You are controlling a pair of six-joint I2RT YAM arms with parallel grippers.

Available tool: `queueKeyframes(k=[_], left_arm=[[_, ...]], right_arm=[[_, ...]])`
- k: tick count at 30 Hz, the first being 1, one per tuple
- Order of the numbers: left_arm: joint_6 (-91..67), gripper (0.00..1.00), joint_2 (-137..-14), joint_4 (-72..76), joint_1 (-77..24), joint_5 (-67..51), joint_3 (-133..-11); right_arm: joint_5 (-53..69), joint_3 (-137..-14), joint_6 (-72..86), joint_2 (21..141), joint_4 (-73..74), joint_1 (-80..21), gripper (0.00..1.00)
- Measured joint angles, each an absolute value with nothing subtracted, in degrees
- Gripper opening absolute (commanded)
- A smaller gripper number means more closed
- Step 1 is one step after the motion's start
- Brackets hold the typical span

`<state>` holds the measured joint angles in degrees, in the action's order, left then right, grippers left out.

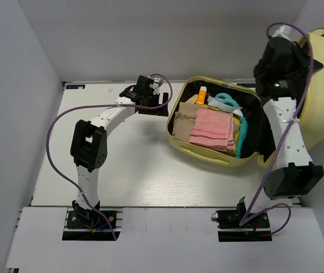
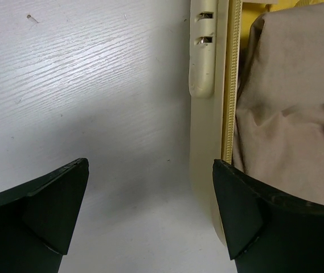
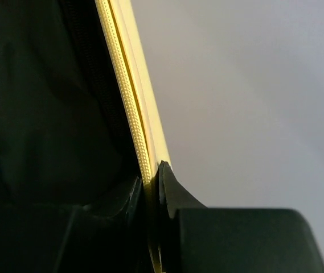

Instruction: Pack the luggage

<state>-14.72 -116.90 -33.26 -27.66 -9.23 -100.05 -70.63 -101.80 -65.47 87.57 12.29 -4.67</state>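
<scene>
Standing at the near side of the table [image 1: 133, 165], one sees the luggage [image 1: 207, 154] lying open on its right half, the pale yellow shell facing down. Its lid [image 1: 321, 96] is raised at the far right, next to the grey wall. Inside the lower half a pink towel [image 1: 213, 129] lies folded on top, touching a beige cloth [image 1: 185, 120] on its left. Behind them are an orange bottle [image 1: 201, 94] and a teal thing [image 1: 225, 101], which I cannot identify well from above. The right gripper [image 3: 152, 182] is high up at the rim of the lid. Its two fingers are pressed together on the thin yellow zipper edge [image 3: 128, 96], one finger on the side of the black lining [image 3: 36, 114] and the other on the outer side. The left gripper [image 2: 150, 170] hangs low above the table at the left rim of the luggage with its fingers spread wide and nothing between them. Below it one sees bare white wood, the cream zipper lock of the case and a part of the beige cloth.
</scene>
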Motion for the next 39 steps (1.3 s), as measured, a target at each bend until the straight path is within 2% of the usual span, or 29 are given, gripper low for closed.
queueKeyframes(k=[8,9,11,12,13,18,22,28,34,37,39], left_arm=[[-15.6,1.0,-116.9,-32.8,-27.9,-9.1,-100.1],[-15.6,1.0,-116.9,-32.8,-27.7,-8.9,-100.0],[-15.6,1.0,-116.6,-33.1,-27.4,-8.3,-99.6],[-15.6,1.0,-116.2,-33.3,-27.1,-7.9,-99.1],[-15.6,1.0,-115.7,-33.6,-26.7,-7.4,-98.4],[-17.2,1.0,-107.2,-34.5,-19.9,-4.8,-88.4],[-18.5,1.0,-96.8,-37.2,-9.5,-1.5,-77.3],[-19.6,1.0,-87.6,-39.0,3.8,0.2,-69.2],[-19.3,1.0,-81.9,-39.3,4.8,-2.1,-65.2],[-18.8,1.0,-80.8,-39.2,1.8,-2.9,-64.1],[-18.7,1.0,-80.6,-39.2,-1.3,-3.1,-64.0]], right_arm=[[-79.2,-109.5,-76.0,99.4,1.0,-24.3,0.0],[-79.7,-110.8,-77.3,101.7,-0.6,-26.3,0.14],[-80.9,-113.3,-78.7,106.5,-3.0,-31.1,0.57],[-81.2,-114.1,-77.7,109.3,-5.0,-33.8,0.84],[-81.0,-115.0,-76.4,111.9,-6.9,-36.6,0.9],[-78.8,-117.4,-69.5,124.0,-10.2,-51.7,0.9],[-76.0,-120.0,-54.3,126.9,-6.4,-61.9,0.9],[-54.7,-122.7,-28.4,124.1,6.2,-71.7,0.9],[-38.8,-124.8,-9.9,121.7,17.3,-70.3,0.9],[-33.4,-119.6,-1.4,115.5,23.8,-65.4,0.9],[-30.4,-111.5,4.1,107.8,26.3,-59.4,0.87]])
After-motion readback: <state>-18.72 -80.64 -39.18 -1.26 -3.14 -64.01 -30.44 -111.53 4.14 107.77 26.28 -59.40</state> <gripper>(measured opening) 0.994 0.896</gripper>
